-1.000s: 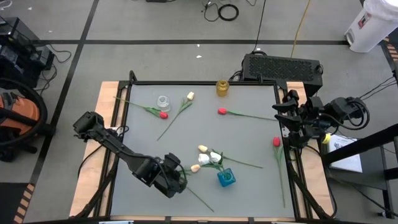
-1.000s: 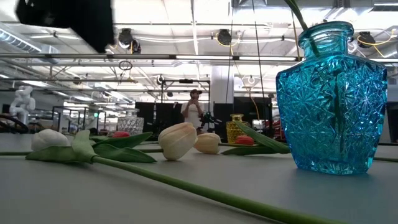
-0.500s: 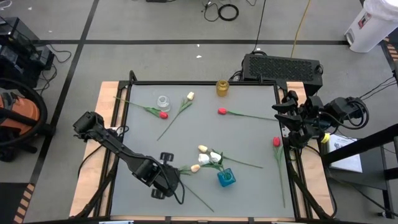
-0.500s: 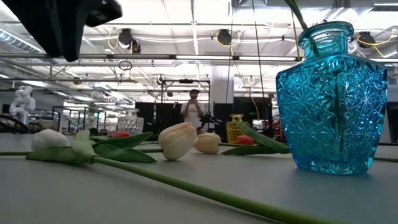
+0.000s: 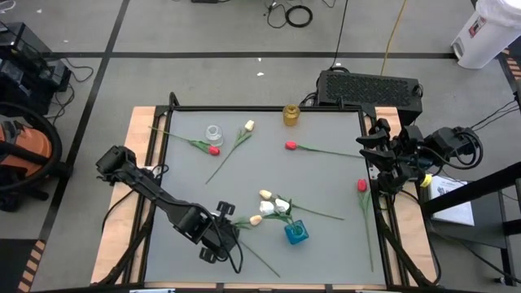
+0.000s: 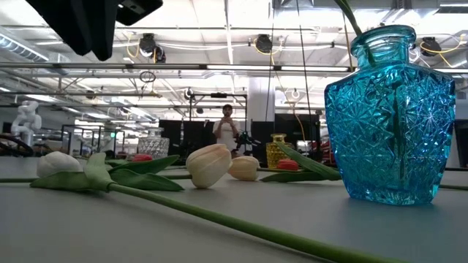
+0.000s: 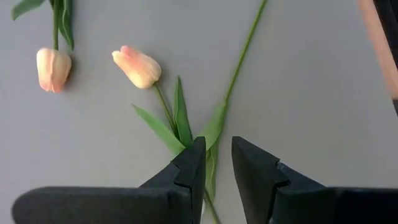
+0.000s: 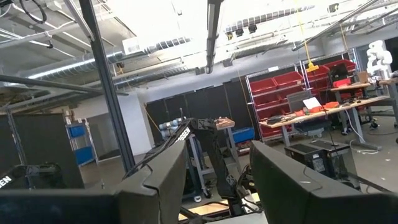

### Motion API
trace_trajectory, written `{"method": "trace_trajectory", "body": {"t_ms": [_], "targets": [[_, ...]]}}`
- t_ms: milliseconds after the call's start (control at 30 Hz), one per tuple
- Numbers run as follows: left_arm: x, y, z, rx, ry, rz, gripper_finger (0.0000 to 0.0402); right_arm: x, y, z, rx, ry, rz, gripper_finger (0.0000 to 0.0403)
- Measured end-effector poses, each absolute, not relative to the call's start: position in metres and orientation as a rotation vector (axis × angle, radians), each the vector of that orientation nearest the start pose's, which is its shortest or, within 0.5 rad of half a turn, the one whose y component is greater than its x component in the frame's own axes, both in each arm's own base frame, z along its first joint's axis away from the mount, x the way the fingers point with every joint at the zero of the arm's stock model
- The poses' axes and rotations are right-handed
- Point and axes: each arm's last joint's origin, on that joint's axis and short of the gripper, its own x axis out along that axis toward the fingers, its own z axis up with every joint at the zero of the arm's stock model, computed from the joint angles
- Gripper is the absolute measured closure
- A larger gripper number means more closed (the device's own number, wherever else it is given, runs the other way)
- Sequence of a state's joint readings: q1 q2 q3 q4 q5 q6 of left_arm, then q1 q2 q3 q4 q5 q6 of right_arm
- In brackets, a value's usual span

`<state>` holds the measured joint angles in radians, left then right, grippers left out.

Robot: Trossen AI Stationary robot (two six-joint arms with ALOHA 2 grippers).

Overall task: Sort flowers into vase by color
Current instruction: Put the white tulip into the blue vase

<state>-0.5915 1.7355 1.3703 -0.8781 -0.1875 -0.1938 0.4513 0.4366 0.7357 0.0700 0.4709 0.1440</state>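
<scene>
The left hand (image 7: 216,163) hovers part-open and empty over a cream tulip (image 7: 138,66) lying on the desk (image 5: 326,175) beside the blue vase (image 5: 295,233); the right hand (image 8: 216,163) waits open at the desk's edge.

We count three vases on the table: a blue vase (image 5: 295,233), a yellow vase (image 5: 291,115) and a clear vase (image 5: 214,132). We see three red tulips (image 5: 291,146), one pale yellow tulip (image 5: 249,125), and four white or cream tulips (image 5: 266,195) clustered by the blue vase.
</scene>
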Motion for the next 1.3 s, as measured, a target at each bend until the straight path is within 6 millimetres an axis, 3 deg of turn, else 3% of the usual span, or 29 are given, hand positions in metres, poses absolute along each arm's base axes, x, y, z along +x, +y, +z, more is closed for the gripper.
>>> {"method": "trace_trajectory", "body": {"t_ms": [333, 733, 1033, 1300], "targets": [[0.296, -0.194, 0.208, 0.399, 1.230, -0.339, 0.0315, 0.082, 0.025, 0.378, 0.307, -0.332, 0.004, 0.0234], [0.310, -0.196, 0.170, 0.448, 1.308, -0.335, 0.0315, 0.082, 0.025, 0.378, 0.307, -0.332, 0.005, 0.0234], [0.321, -0.179, 0.166, 0.405, 1.326, -0.257, 0.0315, 0.082, 0.025, 0.378, 0.308, -0.332, 0.005, 0.0234], [0.321, -0.179, 0.166, 0.342, 1.354, -0.323, 0.0315, 0.082, 0.025, 0.378, 0.308, -0.332, 0.005, 0.0234]]}}
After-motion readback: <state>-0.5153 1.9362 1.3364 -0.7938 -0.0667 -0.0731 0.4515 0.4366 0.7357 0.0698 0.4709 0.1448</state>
